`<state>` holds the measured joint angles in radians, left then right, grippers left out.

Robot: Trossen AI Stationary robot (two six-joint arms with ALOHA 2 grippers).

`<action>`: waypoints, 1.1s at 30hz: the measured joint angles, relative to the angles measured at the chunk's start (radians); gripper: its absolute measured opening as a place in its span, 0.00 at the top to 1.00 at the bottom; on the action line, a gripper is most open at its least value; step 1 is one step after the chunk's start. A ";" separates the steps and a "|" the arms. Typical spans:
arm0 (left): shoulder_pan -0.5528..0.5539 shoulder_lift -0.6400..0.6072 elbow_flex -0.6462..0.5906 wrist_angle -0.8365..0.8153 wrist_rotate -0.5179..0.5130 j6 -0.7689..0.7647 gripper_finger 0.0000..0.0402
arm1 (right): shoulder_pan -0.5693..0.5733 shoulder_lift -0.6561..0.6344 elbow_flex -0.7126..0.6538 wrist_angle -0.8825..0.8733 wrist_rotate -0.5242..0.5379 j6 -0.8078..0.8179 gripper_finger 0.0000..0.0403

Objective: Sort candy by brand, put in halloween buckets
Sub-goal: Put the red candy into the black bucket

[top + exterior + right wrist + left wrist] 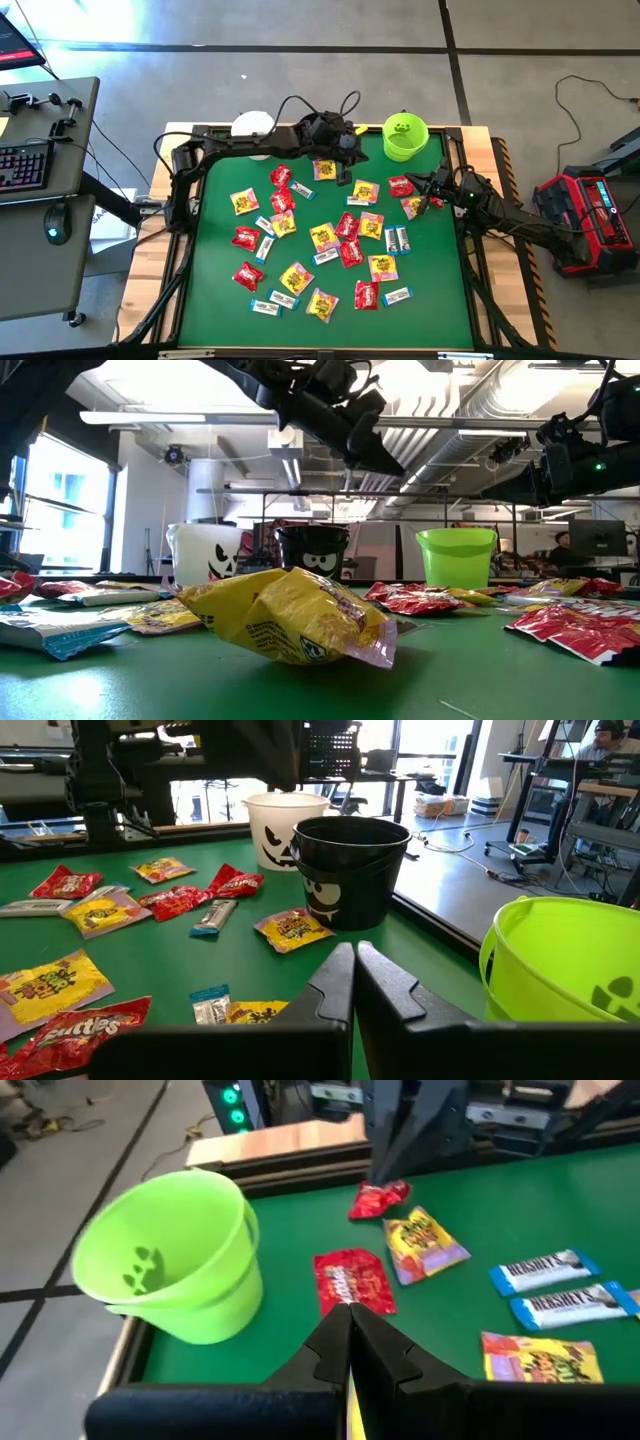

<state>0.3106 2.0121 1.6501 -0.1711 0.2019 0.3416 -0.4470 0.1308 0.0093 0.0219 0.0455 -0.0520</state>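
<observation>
Green worktop (430, 300): carries the whole lot. The candy (322, 237) is spread loose over the middle, all three kinds mixed, so most of the sorting is judged undone.
Buckets: three stand in a row along the far edge, leaving the middle free for picking. The white bucket (252, 125) is far left, the black bucket (350, 870) in the centre and the lime green bucket (404, 137) far right.
Lime green bucket, contents: nothing shows inside from the left wrist view — only the face print through the wall.
Left hand (350, 1320): reached along the far edge and hanging above the worktop by the black bucket. Its fingers are pressed together, with a thin yellow sliver (351, 1408) showing in the seam.
Sliver, judgement: probably a yellow-and-pink packet lying on the worktop, seen through the gap between the fingers. I cannot see its wrapper to confirm.
Right hand (355, 965): at the far right of the worktop, just near of the lime green bucket. Fingers are together with nothing visible between them.
Right hand, purpose: judged to be parked well above the nearest packets — a red packet (400, 185) lies just left of it.
Bars: white-and-blue bars (545, 1270) lie flat on the worktop, none in a bucket that I can see.
Risk: the packets are thin and flat, so a pinch may slide off the wrapper.
</observation>
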 joint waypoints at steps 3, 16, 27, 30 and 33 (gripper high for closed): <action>-0.014 0.005 0.000 -0.015 0.000 0.000 1.00 | 0.000 0.000 0.000 0.000 0.000 0.000 1.00; -0.096 0.005 0.000 -0.088 0.000 0.001 1.00 | 0.000 0.000 0.000 0.000 0.000 0.000 1.00; -0.168 0.005 0.000 -0.087 0.000 0.000 1.00 | 0.000 0.000 0.000 0.000 0.000 0.000 1.00; -0.178 0.005 0.000 -0.087 -0.001 -0.002 1.00 | 0.000 0.000 0.000 0.000 0.000 0.000 1.00; -0.181 0.005 0.000 -0.087 -0.001 -0.023 1.00 | 0.000 0.000 0.000 0.000 0.000 0.000 1.00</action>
<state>0.1293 2.0167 1.6501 -0.2585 0.2008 0.3182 -0.4471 0.1310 0.0090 0.0217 0.0454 -0.0519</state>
